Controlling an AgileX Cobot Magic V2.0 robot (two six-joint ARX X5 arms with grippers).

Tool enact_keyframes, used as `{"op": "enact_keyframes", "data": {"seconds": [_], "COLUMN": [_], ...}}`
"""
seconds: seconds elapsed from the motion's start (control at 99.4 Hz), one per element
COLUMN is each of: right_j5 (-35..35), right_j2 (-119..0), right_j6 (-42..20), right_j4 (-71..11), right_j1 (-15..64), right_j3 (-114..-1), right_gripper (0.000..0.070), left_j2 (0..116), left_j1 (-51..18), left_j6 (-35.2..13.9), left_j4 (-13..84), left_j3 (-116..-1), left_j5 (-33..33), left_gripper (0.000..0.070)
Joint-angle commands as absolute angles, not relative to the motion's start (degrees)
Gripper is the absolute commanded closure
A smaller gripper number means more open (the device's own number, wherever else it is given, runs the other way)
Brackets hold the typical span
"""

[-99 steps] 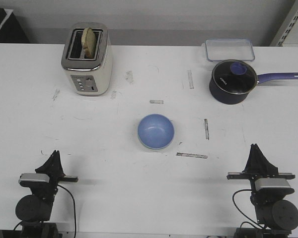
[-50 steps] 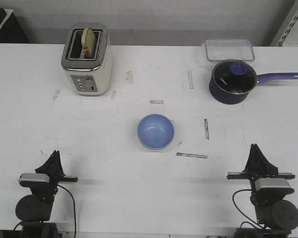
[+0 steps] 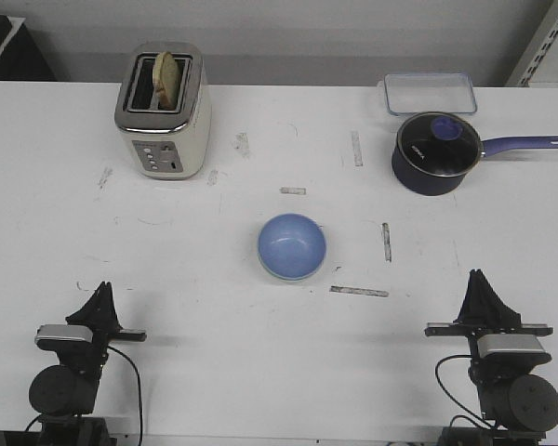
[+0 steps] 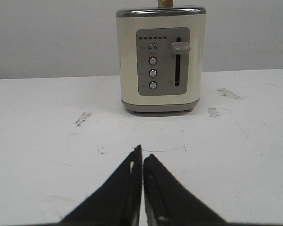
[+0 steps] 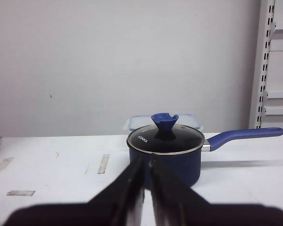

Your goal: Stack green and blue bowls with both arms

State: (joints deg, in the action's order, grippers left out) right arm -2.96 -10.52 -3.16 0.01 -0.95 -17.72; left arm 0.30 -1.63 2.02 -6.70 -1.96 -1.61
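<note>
Bright even overhead light, soft faint shadows, white table (image 3: 260,372) slightly washed out, near foreground blurred in wrist views

Two black arms, left hand (image 3: 102,299), right hand (image 3: 481,286), tapered fingers, grey-silver wrist blocks, black cables

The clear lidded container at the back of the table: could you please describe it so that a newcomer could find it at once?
Start at the white table and go to its far edge on the robot's right side. There, just behind the dark blue saucepan, lies the clear container. It is the only flat, rectangular, see-through thing there, with a bluish rim, unlike the round dark pan and the tall cream toaster on the far left.
</note>
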Motion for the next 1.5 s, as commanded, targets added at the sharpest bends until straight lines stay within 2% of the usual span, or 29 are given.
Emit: {"op": "enact_keyframes", "data": {"seconds": [0.0,0.644,1.489], "right_j5": [-2.9,-1.5,-1.5], "right_j2": [-10.3,-0.6,-0.1], "right_j6": [-2.7,-2.8,-2.8], "right_j4": [0.4,2.5,1.7], "right_j1": [-1.0,-1.0,-1.0], "right_j3": [-17.5,-0.7,-0.7], "right_gripper": [0.069,0.069,0.069], "left_j2": [0.2,0.2,0.2], "left_j1": [-1.6,-1.6,-1.6], "left_j6": [2.1,2.1,2.1], "left_j4": [-7.4,-7.4,-7.4], "left_j3": [-0.7,-0.7,-0.7], "left_j5": [-1.7,-1.7,-1.7], "left_gripper": [0.0699,0.0699,0.0699]}}
